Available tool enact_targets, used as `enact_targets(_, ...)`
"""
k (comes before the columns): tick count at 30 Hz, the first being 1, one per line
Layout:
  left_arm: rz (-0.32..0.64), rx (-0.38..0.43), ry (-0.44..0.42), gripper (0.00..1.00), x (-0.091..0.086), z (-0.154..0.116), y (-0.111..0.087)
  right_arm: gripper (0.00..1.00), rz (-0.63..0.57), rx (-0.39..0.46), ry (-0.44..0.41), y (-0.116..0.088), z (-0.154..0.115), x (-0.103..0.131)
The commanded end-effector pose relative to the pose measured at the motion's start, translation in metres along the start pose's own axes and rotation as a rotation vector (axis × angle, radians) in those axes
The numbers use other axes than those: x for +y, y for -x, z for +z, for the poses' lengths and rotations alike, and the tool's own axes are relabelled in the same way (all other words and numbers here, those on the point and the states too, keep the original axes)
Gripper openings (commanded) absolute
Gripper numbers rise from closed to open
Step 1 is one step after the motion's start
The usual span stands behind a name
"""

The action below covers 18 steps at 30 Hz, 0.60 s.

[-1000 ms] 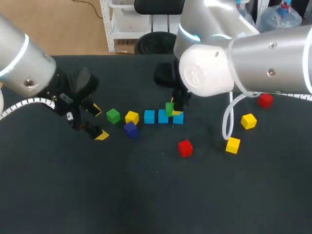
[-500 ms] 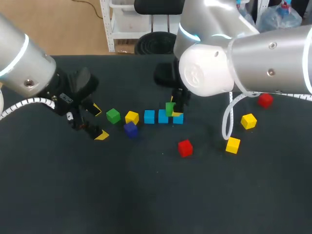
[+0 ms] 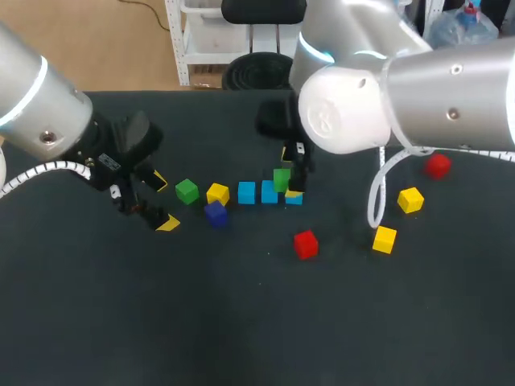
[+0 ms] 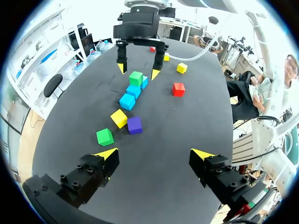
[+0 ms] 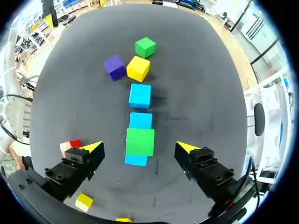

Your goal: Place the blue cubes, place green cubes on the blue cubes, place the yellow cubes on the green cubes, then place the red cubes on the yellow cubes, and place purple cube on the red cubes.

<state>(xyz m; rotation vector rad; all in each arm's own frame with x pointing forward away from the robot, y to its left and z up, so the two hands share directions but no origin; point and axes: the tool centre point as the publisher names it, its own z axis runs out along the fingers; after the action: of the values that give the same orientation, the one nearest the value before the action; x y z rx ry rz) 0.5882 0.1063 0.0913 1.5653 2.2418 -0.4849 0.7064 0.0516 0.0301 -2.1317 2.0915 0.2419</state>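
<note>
Over the blue row: the right end effector (image 5: 138, 149) has opened during the last second. Its fingers are spread wide, one on either side of the placed green cube (image 3: 281, 179), and they touch nothing.
Placed green cube: it rests on the blue layer, straddling the middle blue cube (image 3: 269, 194) and the end blue cube (image 3: 294, 198). It did not shift as the fingers opened.
Third blue cube (image 3: 246, 192): it sits at 9 o'clock of the middle one in the head view, in line with it, and nothing is on top.
Left end effector (image 4: 154, 154): it has not moved and hangs low over the desk (image 3: 241, 322), well out at 9 o'clock of the row. The fingers are wide apart and empty.
Loose green cube (image 3: 187, 190): it lies on the desk at 9 o'clock of the row, just past a yellow cube (image 3: 217, 193).
Purple cube (image 3: 215, 213): it sits at 6 o'clock of that yellow cube, close against it.
Red cube (image 3: 305, 244): it lies on the desk at 5 o'clock of the row, apart from it.
Meaning for the task: the first green placement looks finished and released. The loose green cube likely comes next, onto the bare end of the blue row, and the left arm is the nearer one. The yellow, red and purple layers are not yet begun.
Risk: the placed green cube spans a seam between two cubes, so a nudge from the next placement could tip it.
</note>
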Motion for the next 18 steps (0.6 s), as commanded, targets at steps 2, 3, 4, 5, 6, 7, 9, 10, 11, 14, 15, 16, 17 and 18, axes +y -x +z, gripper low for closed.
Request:
enact_targets(2,0.001,-0.001,-0.003,1.00,0.001,0.000,0.000,1.00,-0.001,-0.030,-0.010,-0.013,-0.015,0.009)
enact_targets(3,0.001,-0.001,-0.003,1.00,0.001,0.000,0.000,1.00,0.004,-0.040,-0.007,-0.017,-0.017,0.009)
enact_targets(4,0.001,-0.001,-0.003,1.00,0.001,0.000,0.000,1.00,0.007,-0.046,-0.006,-0.019,-0.019,0.009)
enact_targets(5,0.001,-0.001,-0.003,1.00,0.001,0.000,0.000,1.00,0.011,-0.052,-0.005,-0.022,-0.021,0.009)
enact_targets(6,0.001,-0.001,-0.003,1.00,0.001,0.000,0.000,1.00,0.016,-0.061,-0.003,-0.025,-0.023,0.009)
enact_targets(7,0.001,-0.001,-0.003,1.00,0.001,0.000,0.000,1.00,0.019,-0.065,-0.001,-0.027,-0.024,0.010)
enact_targets(9,0.001,-0.001,-0.003,1.00,0.001,0.000,0.000,1.00,0.026,-0.078,0.004,-0.033,-0.027,0.010)
enact_targets(10,0.001,-0.001,-0.003,1.00,0.001,0.000,0.000,1.00,0.028,-0.081,0.005,-0.035,-0.028,0.010)
enact_targets(11,0.001,-0.001,-0.003,1.00,0.001,0.000,0.000,1.00,0.028,-0.085,0.007,-0.037,-0.029,0.010)
enact_targets(14,0.001,-0.001,-0.003,1.00,0.001,0.000,0.000,1.00,0.031,-0.096,0.004,-0.044,-0.031,0.011)
enact_targets(15,0.001,-0.001,-0.003,1.00,0.001,0.000,0.000,1.00,0.032,-0.104,0.002,-0.047,-0.033,0.011)
enact_targets(16,0.001,-0.001,-0.003,1.00,0.001,0.000,0.000,1.00,0.033,-0.108,0.002,-0.049,-0.033,0.011)
enact_targets(17,0.001,-0.001,-0.003,1.00,0.001,0.000,0.000,1.00,0.033,-0.112,0.000,-0.050,-0.033,0.011)
enact_targets(18,0.001,-0.001,-0.003,1.00,0.001,0.000,0.000,1.00,0.034,-0.120,-0.003,-0.052,-0.034,0.011)
